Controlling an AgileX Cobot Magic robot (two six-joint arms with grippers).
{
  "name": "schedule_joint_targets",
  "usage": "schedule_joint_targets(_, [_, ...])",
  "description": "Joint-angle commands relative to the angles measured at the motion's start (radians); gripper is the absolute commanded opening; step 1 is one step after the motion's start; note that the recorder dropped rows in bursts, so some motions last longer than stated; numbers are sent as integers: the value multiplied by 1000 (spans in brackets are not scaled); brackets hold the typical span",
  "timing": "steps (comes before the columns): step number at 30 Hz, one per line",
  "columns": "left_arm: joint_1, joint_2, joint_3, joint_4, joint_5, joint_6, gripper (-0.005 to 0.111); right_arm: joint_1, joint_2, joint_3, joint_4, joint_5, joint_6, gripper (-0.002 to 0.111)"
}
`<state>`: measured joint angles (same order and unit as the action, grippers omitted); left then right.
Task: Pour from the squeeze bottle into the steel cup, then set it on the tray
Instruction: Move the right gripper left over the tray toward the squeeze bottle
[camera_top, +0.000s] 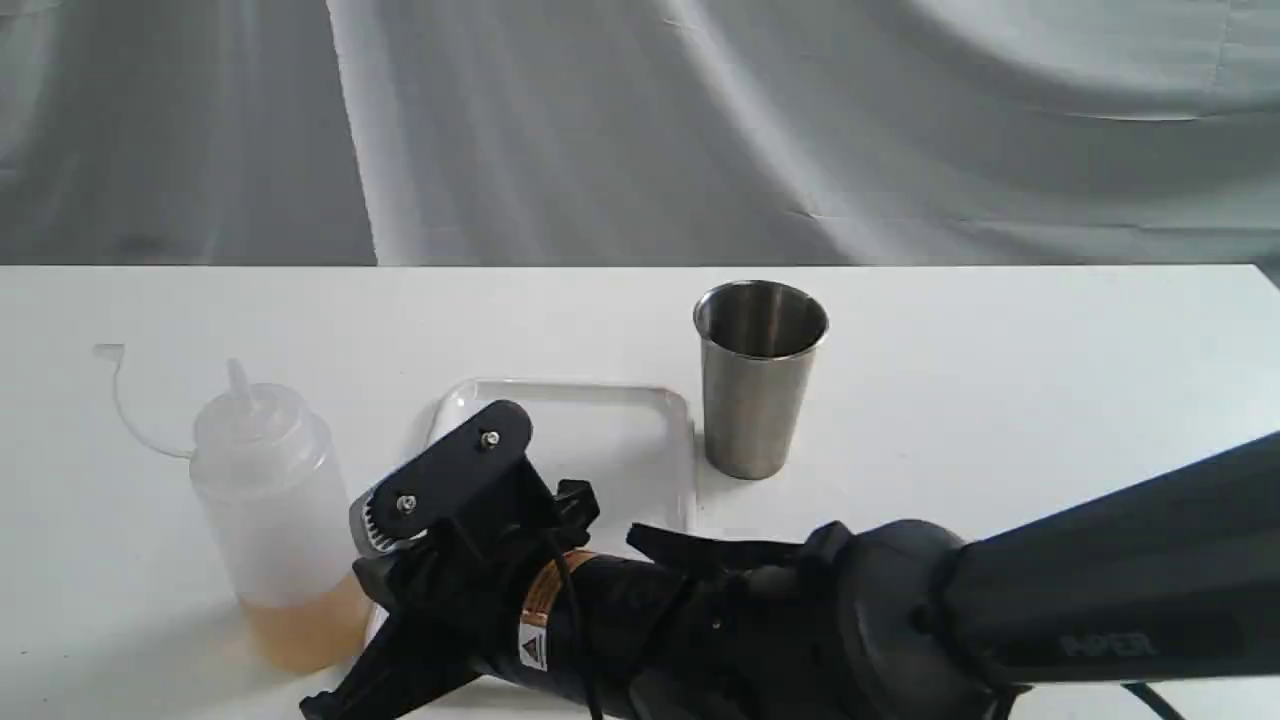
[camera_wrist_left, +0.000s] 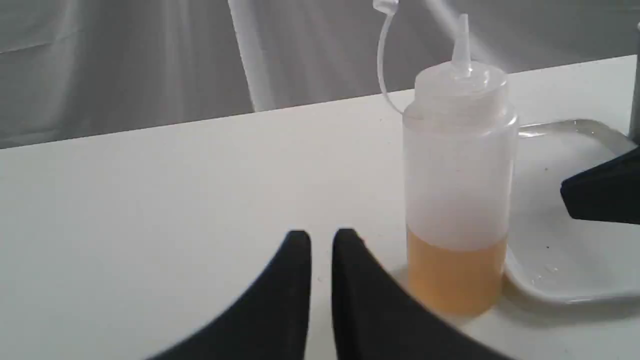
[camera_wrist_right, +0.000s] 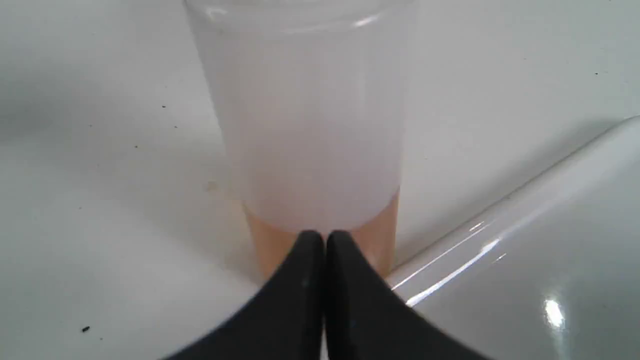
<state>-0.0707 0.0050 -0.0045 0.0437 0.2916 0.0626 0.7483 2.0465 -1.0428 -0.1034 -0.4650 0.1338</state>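
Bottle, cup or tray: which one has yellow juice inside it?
The squeeze bottle: amber liquid fills its bottom part. The steel cup shows only a dark inside, and the white tray lies flat with nothing visibly poured in it.

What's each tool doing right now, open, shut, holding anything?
Left tool: nearly shut, empty, beside the squeeze bottle.
Right tool: shut, empty, facing the bottle.

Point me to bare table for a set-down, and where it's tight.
Free: table right of the steel cup, and the far strip behind the tray. The table left of the squeeze bottle is bare apart from its cap strap. Crowded: near edge, where the right gripper, shut, sits by the bottle.
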Motion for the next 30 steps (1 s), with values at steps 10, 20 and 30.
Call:
schedule_joint_targets(10, [-3, -5, 4, 1, -7, -2, 8, 1, 5, -3, 13, -20, -5, 26])
schedule_joint_targets(20, [-3, -5, 4, 1, -7, -2, 8, 1, 5, -3, 13, -20, -5, 94])
schedule_joint_targets(30, [-3, -5, 4, 1, -7, -2, 8, 1, 38, -5, 13, -29, -3, 95])
